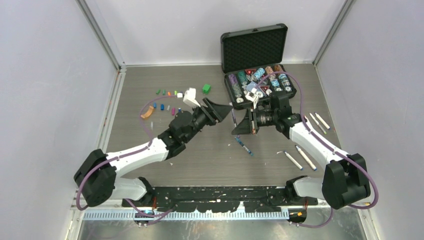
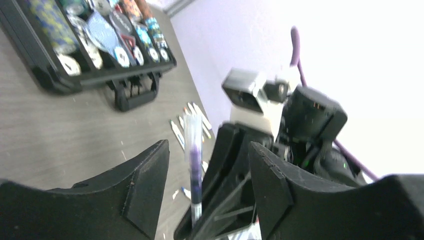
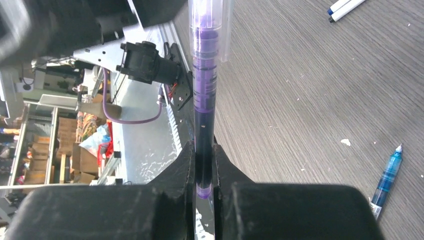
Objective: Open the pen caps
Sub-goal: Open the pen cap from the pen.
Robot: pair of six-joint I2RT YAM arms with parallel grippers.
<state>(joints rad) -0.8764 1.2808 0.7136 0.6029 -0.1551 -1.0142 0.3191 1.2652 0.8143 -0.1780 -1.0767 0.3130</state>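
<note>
My right gripper point(image 3: 204, 167) is pressed together on a purple pen point(image 3: 204, 100). The fingers point(image 3: 182, 170) pinch the dark lower end of the barrel, and the pen runs straight out toward 12 o'clock in the right wrist view. A clear cap point(image 3: 222, 30) with a clip sits on its far end. My left gripper point(image 2: 209, 152) stands spread wide, and in its wrist view the capped end of that pen lies in the gap between the two black fingers point(image 2: 145, 180), touching neither as far as I can tell. From above, the two grippers face each other over the middle of the table point(image 1: 210, 160) with the pen held between them, the left one at 9 o'clock of the pen and the right one at 3 o'clock. The loose pen caps point(image 1: 167, 93), green, orange, blue, red and purple, lie scattered on the table at about 10 o'clock from my left gripper, well apart from it. A small green cube point(image 1: 206, 88) sits at 12 o'clock from that gripper. A blue pen point(image 3: 387, 176) lies on the table at 6 o'clock of my right gripper, and several white-barrelled pens point(image 1: 297, 159) lie at 3 to 4 o'clock of it. The open black poker-chip case point(image 1: 254, 47) stands at 12 o'clock of my right gripper.
</note>
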